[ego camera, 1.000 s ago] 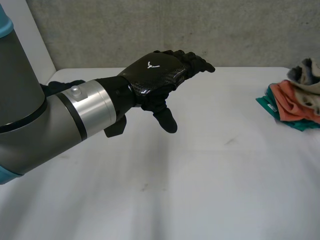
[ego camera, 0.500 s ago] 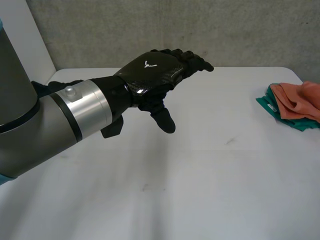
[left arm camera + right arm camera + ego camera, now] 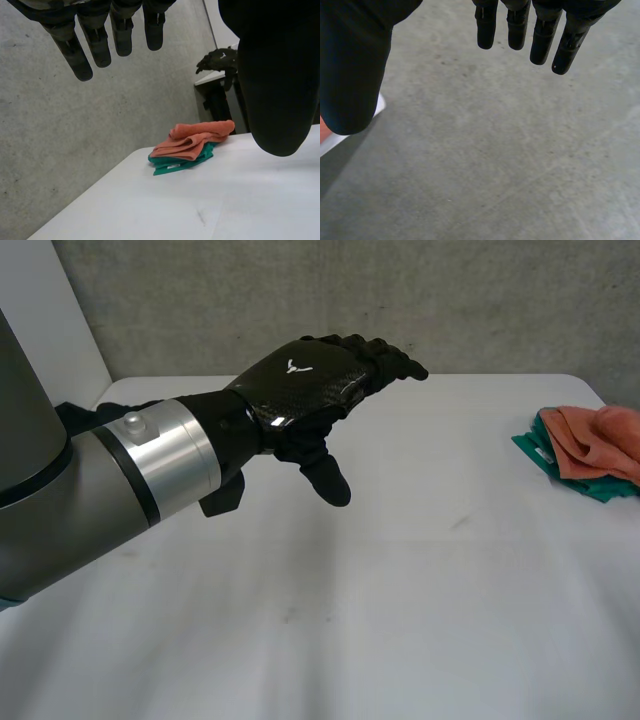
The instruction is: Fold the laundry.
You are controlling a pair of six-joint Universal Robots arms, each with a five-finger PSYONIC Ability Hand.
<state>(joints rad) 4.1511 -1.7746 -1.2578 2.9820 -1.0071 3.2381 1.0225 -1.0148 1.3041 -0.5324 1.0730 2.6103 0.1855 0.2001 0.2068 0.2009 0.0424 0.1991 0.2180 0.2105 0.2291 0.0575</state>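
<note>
Left hand (image 3: 305, 385): hovers above the white table (image 3: 400, 620), palm down; fingers straight and close together, thumb hanging apart; holds nothing
Right hand (image 3: 355, 60): fingers straight, thumb spread wide; holds nothing; grey concrete surface (image 3: 495, 150) beyond it
Laundry: orange cloth (image 3: 600, 445) lying on a teal cloth (image 3: 540, 455) at the table's right edge, well apart from the left hand

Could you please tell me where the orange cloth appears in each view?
Head view: orange cloth at the table's right edge, atop a teal cloth.
Left wrist view: cloth beyond the left hand's fingers, on the table's far corner.
Right wrist view: an orange sliver beside the right hand's thumb may be it.
Shared landmark: the teal cloth beneath.
</note>
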